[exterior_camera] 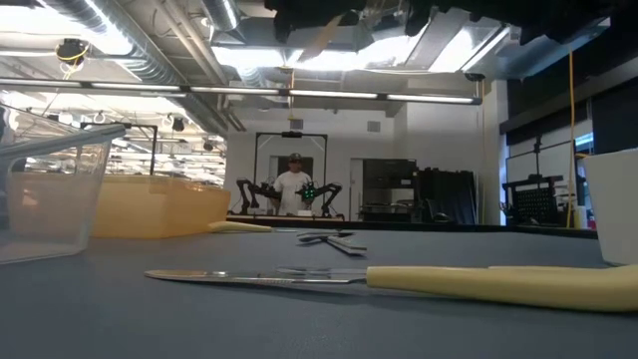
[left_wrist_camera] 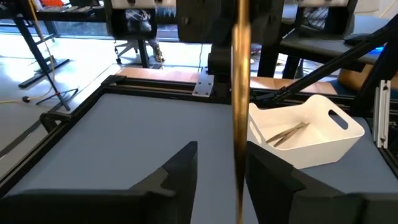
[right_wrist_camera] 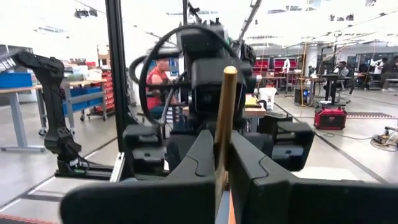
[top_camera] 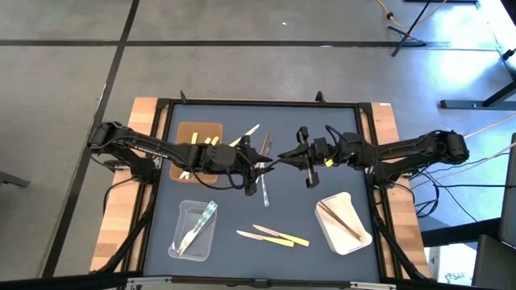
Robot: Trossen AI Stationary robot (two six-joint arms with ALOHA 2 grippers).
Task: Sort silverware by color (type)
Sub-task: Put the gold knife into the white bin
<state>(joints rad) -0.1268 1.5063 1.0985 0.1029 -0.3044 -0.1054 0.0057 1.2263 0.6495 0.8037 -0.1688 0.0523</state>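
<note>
Above the middle of the table, my two grippers face each other with one thin tan wooden utensil (top_camera: 282,153) between them. My right gripper (top_camera: 300,153) (right_wrist_camera: 222,140) is shut on it. My left gripper (top_camera: 264,161) (left_wrist_camera: 222,149) is open, and the wooden utensil (left_wrist_camera: 239,93) runs through the gap between its fingers. Two pale yellow utensils (top_camera: 272,235) lie on the mat near the front edge. A clear one (top_camera: 264,189) lies below the grippers, and a pale one (top_camera: 248,133) lies farther back. My right gripper pinches the wooden utensil's end (right_wrist_camera: 222,146) between its two fingers, coming level from the table's right. The utensil runs on along the fingers toward my left gripper, its free end (right_wrist_camera: 230,71) out in front. It is lifted clear of the table.
The brown tray (top_camera: 187,134) at far left holds yellow utensils. The clear tray (top_camera: 184,211) at near left holds clear ones. The white tray (top_camera: 359,236) at near right holds wooden ones. A raised black frame (top_camera: 258,103) edges the mat. A person (exterior_camera: 294,184) stands far behind the table.
</note>
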